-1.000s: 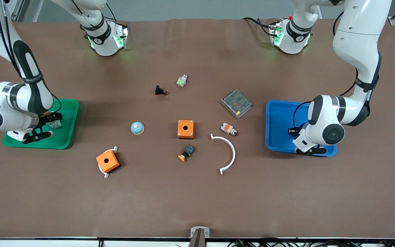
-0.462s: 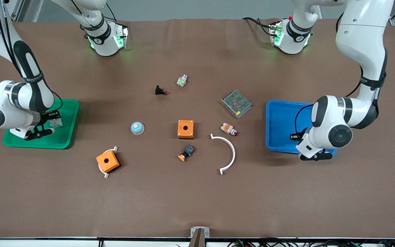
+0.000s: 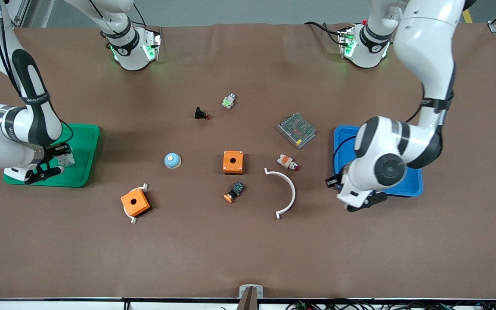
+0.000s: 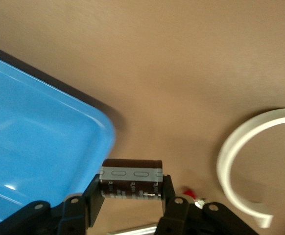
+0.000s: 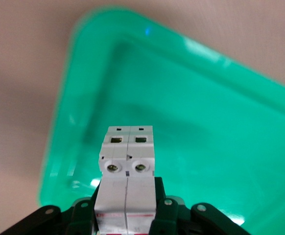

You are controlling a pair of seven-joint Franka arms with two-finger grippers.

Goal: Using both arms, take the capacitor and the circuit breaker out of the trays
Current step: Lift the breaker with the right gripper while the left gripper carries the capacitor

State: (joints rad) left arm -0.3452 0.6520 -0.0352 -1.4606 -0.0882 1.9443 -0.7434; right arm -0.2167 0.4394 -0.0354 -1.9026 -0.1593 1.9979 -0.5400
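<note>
My left gripper point(image 3: 332, 183) is shut on the capacitor point(image 3: 329, 182), a dark short cylinder with a grey band. It hangs over the bare table just off the corner of the blue tray point(image 3: 345, 137). In the left wrist view the capacitor point(image 4: 130, 180) lies crosswise between the fingers point(image 4: 94, 198), beside the blue tray's corner point(image 4: 30, 147). My right gripper point(image 3: 60, 157) is shut on the white-grey breaker point(image 3: 65, 160) over the green tray point(image 3: 82, 146). In the right wrist view the breaker point(image 5: 127, 181) stands between the fingers point(image 5: 161, 213) above the green tray point(image 5: 206, 122).
A white arc point(image 3: 289, 191) and a white-and-orange button point(image 3: 287, 162) lie beside the left gripper toward the middle. Two orange boxes point(image 3: 233, 162) point(image 3: 135, 203), a black button with orange cap point(image 3: 234, 192), a blue dome point(image 3: 172, 160) and a metal mesh box point(image 3: 297, 129) lie mid-table.
My left arm has swung off the blue tray toward the table's middle, still holding the capacitor. My right gripper has shifted slightly toward the right arm's end, with the breaker still over the green tray.
</note>
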